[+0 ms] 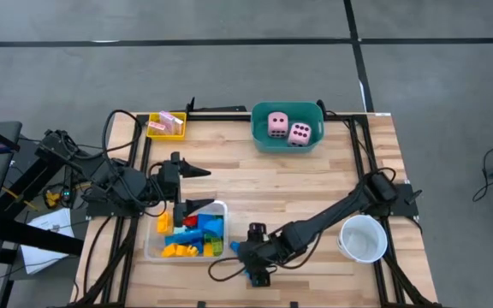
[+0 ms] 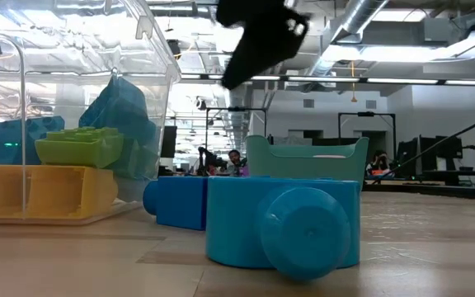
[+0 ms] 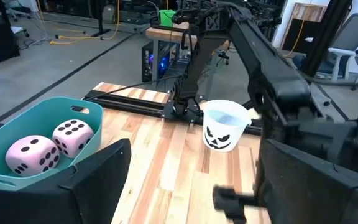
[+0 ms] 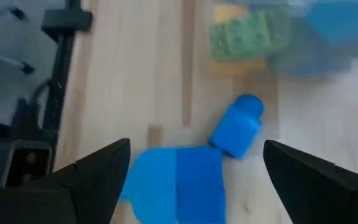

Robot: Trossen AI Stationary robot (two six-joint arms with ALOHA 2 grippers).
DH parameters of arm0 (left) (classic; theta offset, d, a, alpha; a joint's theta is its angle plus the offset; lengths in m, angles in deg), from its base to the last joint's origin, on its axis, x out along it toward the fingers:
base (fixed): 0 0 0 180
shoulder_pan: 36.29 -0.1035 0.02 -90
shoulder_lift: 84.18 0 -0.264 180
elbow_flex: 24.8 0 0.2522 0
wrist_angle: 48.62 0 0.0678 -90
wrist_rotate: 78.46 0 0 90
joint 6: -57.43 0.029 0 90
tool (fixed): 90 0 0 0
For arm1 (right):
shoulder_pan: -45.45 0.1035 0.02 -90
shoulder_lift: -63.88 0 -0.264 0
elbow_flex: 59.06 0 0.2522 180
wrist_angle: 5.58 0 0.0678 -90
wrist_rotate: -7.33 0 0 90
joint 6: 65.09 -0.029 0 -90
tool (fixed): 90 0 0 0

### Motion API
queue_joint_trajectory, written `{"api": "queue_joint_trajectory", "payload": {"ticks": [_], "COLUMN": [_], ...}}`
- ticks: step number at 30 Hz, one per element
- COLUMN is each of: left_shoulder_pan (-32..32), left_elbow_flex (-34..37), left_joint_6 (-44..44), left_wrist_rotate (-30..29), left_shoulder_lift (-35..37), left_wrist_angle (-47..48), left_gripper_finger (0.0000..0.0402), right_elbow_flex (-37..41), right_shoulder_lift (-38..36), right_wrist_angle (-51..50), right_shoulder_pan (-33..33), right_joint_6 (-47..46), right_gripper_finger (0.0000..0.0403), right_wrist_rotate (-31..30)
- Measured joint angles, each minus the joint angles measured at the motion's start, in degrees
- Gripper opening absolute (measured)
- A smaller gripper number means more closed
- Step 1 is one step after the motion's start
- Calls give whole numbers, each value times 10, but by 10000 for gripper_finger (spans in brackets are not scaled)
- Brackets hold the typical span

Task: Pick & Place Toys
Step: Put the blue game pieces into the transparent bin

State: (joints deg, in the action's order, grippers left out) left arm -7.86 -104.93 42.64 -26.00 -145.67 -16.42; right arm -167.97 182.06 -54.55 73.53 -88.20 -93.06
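My right gripper (image 1: 253,259) hangs open near the table's near edge, above two blue blocks (image 4: 178,184) (image 4: 237,130) that lie on the wood beside the clear tray. In the right wrist view (image 4: 196,148) its fingers stand apart on either side of the blocks. The low view shows both blocks resting on the table (image 2: 283,227) (image 2: 176,202). My left gripper (image 1: 205,187) is open and empty above the clear tray's far edge (image 1: 221,205). The tray holds several blue, yellow, red and green blocks (image 1: 191,235). Two pink dice (image 1: 288,128) lie in the teal tub (image 1: 259,141).
A yellow tray (image 1: 154,128) with pink cards (image 1: 168,122) sits at the far left. A white cup (image 1: 363,238) stands at the near right beside my right arm (image 1: 332,214). Bare wood lies between the tub and the clear tray.
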Motion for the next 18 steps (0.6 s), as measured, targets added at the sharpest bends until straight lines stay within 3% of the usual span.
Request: {"api": "queue_joint_trajectory", "payload": {"ticks": [6,18], "left_shoulder_pan": [0,0], "left_elbow_flex": [0,0], "left_joint_6": [0,-1], "left_wrist_rotate": [0,0], "left_shoulder_lift": [0,0], "left_wrist_angle": [4,6], "left_gripper_finger": [356,356], "right_elbow_flex": [-1,0], "right_shoulder_lift": [20,27], "right_wrist_angle": [21,13], "right_shoulder_pan": [11,41], "right_joint_6": [-16,-3], "right_gripper_finger": [358,358], "right_wrist_rotate": [27,-64]}}
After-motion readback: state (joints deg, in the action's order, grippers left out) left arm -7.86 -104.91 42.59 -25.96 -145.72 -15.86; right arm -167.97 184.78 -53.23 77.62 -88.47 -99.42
